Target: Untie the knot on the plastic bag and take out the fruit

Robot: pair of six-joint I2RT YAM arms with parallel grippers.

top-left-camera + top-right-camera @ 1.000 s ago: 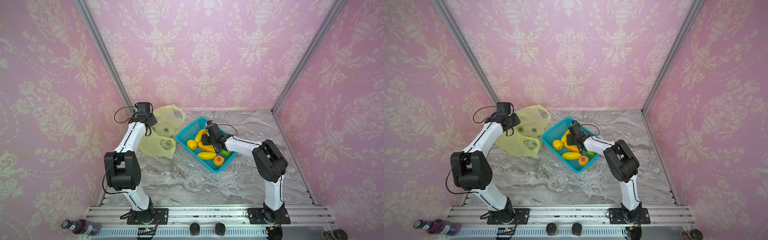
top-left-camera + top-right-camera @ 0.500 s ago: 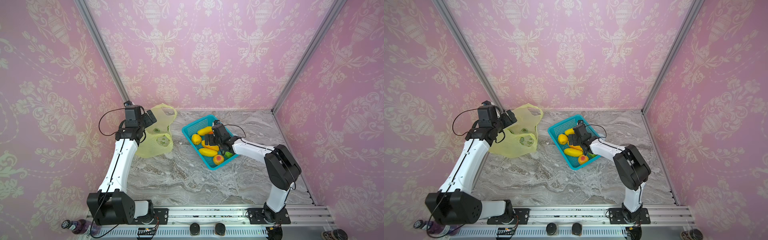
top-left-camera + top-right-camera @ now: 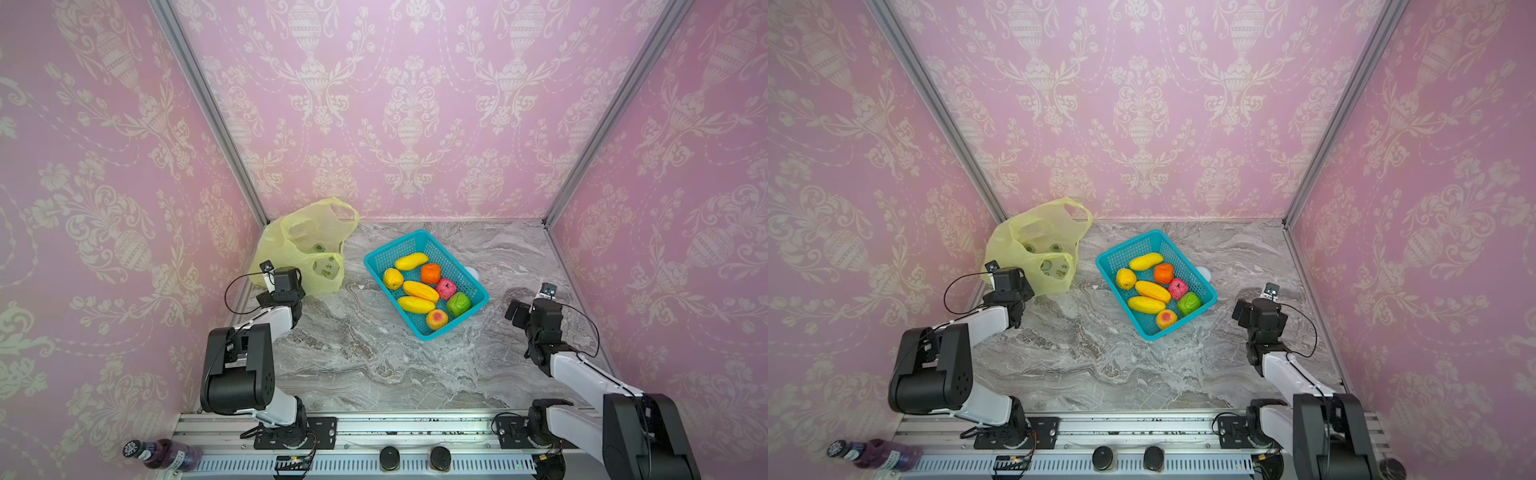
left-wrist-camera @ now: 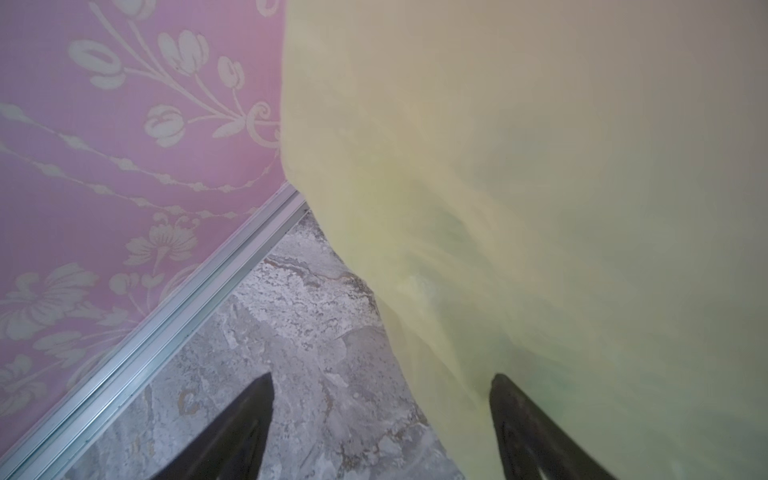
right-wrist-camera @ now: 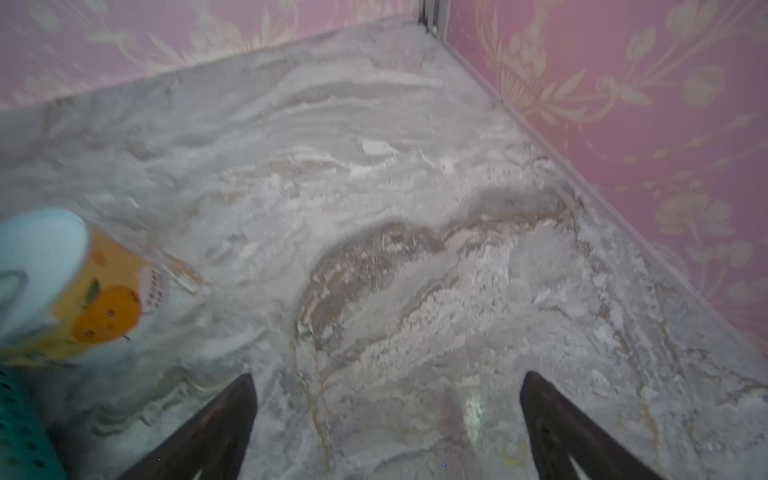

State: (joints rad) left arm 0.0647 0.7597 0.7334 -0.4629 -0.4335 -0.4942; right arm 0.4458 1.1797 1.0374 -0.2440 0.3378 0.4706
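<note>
We judge the job finished. The plastic bag [image 3: 307, 249] slumps in the far left corner of the tabletop [image 3: 374, 365], no knot showing. The fruit [image 3: 420, 291] lies in the teal basket [image 3: 395, 246] toward the middle. Our left gripper [image 4: 382, 376], just beside the bag, and our right gripper [image 5: 387, 376], near the right edge, gape wide and hold nothing.

lab robot booth: pink wallpaper panels [image 3: 415, 104], alu frame [image 3: 210, 108], marble-look tabletop [image 3: 374, 365], rail-mounted arms [image 3: 237, 365].
</note>
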